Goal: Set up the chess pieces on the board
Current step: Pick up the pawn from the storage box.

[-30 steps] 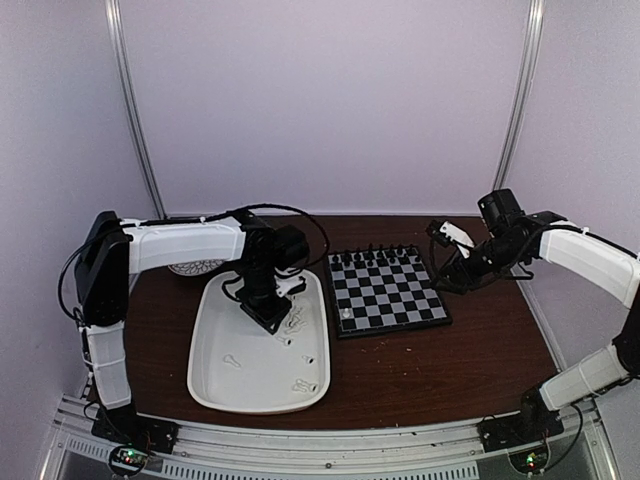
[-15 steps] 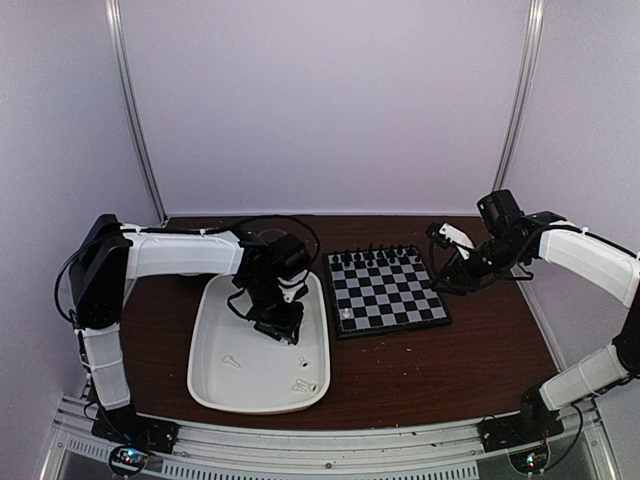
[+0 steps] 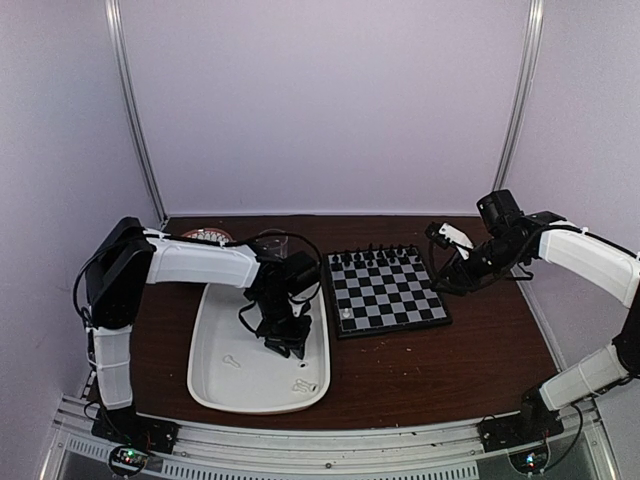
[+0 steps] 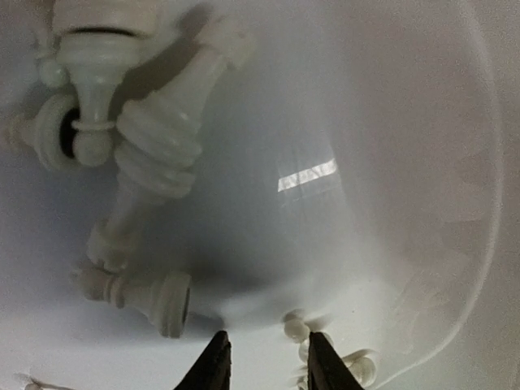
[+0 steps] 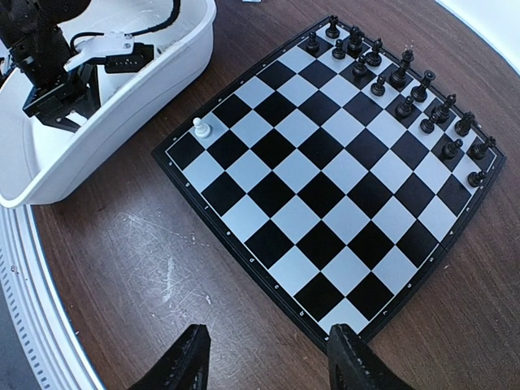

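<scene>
Left claw [image 4: 264,361]: slid toward 5 o'clock inside the tray [image 3: 225,390]; my jaws narrow, holding nothing.
White pieces [image 4: 153,154]: tangled at my 11 o'clock; one small piece [image 4: 294,328] just ahead of my fingertips.
Right claw [image 5: 264,356]: wide, empty, at the board's [image 5: 325,187] 3 o'clock.
Pick-up: I should centre over that small piece, then pinch squarely.

Honestly, you've got nothing to read here. No letters, numbers or logos are legible in any view, not on the board [image 3: 395,295] and not on the white tray [image 3: 215,360] at its 9 o'clock.
</scene>
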Controlling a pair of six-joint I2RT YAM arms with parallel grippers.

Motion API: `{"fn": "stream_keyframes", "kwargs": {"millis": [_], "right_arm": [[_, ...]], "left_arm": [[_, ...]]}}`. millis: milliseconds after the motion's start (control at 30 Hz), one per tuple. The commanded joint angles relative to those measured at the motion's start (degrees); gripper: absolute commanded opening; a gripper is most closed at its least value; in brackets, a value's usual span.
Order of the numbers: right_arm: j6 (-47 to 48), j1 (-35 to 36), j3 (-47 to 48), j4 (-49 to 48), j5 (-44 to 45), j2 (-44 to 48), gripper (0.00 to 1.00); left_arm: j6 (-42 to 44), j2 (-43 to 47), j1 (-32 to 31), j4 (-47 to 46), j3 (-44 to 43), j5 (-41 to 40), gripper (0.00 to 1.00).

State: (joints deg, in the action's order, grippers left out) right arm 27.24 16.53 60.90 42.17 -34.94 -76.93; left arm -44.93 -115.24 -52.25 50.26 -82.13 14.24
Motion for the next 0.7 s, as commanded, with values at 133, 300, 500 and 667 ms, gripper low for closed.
{"fn": "stream_keyframes", "kwargs": {"millis": [133, 300, 500, 667], "right_arm": [[0.62, 0.42, -0.47, -0.09, -0.71, 1.84, 0.54], [0.65, 0.34, -0.4, -0.14, -0.61, 1.63, 0.54], [0.54, 0.41, 0.09, 0.07, -1.1, 1.03, 0.54], [0.44, 0.36, 0.41, -0.04, -1.35, 0.36, 0.54]], "left_arm": [[-0.02, -2.73, -0.35, 0.55, -1.36, 0.68, 0.29], [0.4, -2.23, -0.87, 1.64, -1.65, 0.38, 0.28], [0.28, 2.26, -1.12, 3.52, 0.05, -5.18, 0.39], [0.41, 1.92, -2.04, 3.28, 1.82, -3.02, 0.38]]}}
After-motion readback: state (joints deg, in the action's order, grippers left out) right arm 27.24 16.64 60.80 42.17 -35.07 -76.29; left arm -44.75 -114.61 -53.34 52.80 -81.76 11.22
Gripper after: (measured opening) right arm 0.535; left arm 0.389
